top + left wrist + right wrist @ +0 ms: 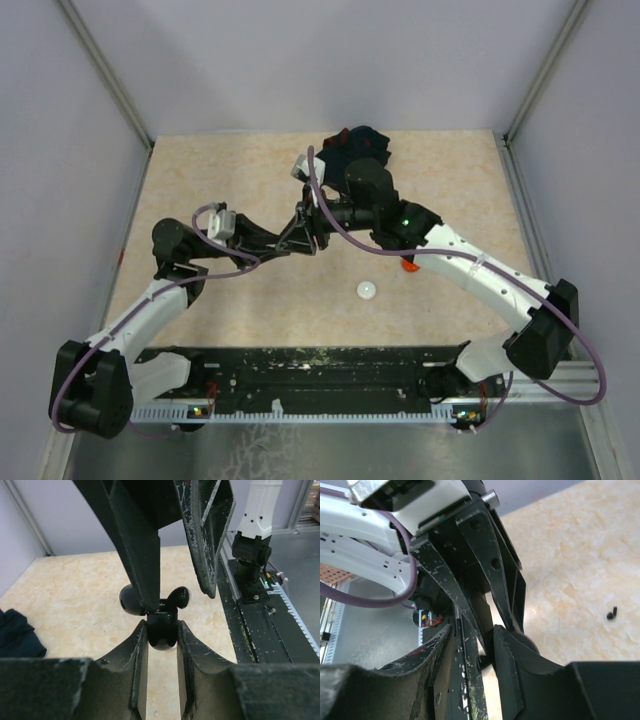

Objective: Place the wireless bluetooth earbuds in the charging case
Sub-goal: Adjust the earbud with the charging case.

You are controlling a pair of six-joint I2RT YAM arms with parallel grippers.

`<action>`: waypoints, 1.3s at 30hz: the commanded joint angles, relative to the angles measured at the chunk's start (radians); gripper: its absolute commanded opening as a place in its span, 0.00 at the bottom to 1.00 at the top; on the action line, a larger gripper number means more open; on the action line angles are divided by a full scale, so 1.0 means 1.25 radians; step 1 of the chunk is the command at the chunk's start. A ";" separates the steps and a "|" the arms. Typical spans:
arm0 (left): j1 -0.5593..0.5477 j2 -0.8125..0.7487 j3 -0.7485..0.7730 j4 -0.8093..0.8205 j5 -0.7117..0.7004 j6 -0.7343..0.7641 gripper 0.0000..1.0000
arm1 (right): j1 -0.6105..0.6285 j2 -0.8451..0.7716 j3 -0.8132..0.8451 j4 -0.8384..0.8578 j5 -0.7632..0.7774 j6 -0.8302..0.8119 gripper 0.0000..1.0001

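Over the middle of the mottled beige table [220, 170], both arms reach inward with elbows out, their wrists nose to nose. The left gripper [161, 625], scuffed matte black, is clamped on a glossy, rounded black charging case [162, 637]. A shiny, bean-shaped black earbud [179, 596] juts from the case's top. The right gripper [472, 635] faces it, jaws narrowly apart, one tip at the case's rim and the other just beside the earbud. A round white puck [367, 290] lies near, and a crumpled dark cloth [355, 148] sits by the far edge.

Case [162, 632] in left tool [162, 626]
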 commanded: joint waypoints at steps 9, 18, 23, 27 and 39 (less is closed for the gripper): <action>-0.023 -0.007 0.022 0.071 0.046 -0.018 0.00 | 0.000 0.012 0.047 0.088 0.009 -0.060 0.41; -0.023 -0.022 0.002 0.059 -0.054 0.015 0.00 | -0.006 -0.078 0.060 0.030 0.103 -0.042 0.42; -0.023 -0.039 -0.008 0.034 -0.116 0.042 0.00 | -0.032 -0.103 0.048 -0.056 0.163 0.007 0.44; -0.023 -0.042 -0.011 0.026 -0.128 0.050 0.00 | -0.042 -0.109 0.017 -0.067 0.163 0.053 0.44; -0.023 -0.044 -0.016 0.031 -0.156 0.046 0.00 | -0.042 -0.074 -0.010 -0.009 0.058 0.099 0.43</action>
